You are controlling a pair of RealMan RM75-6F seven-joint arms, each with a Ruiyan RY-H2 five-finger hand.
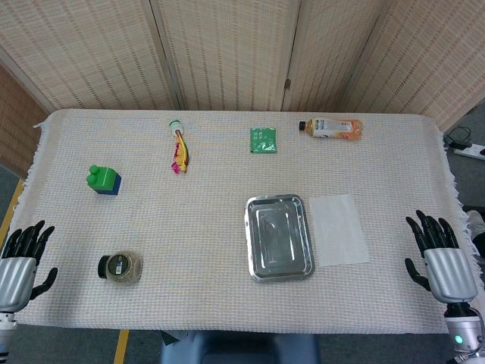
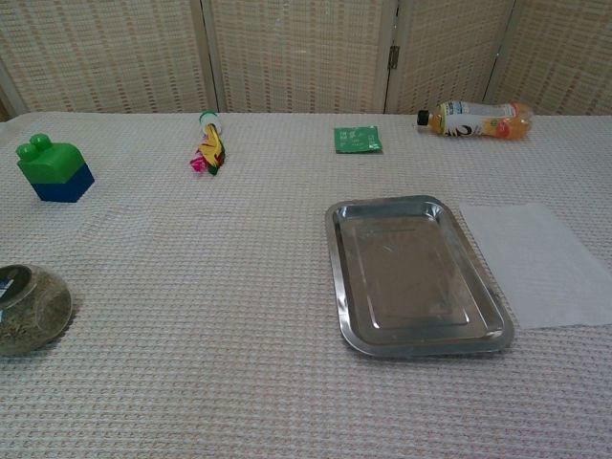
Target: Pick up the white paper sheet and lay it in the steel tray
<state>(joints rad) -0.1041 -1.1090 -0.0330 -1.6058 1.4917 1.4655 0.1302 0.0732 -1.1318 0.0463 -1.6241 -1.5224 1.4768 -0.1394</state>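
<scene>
Head view shows the left hand (image 1: 21, 262) at the table's near edge, fingers spread, holding nothing; the steel tray (image 1: 279, 236) lies well to its right. White paper sheet (image 1: 339, 229) lies flat just beside the tray, toward the right hand (image 1: 442, 262), likewise spread and empty.

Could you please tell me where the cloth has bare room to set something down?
Bare: between toy block, jar and steel tray; also the near edge below the tray. Crowded: tray beside white paper sheet, and the far row.
</scene>
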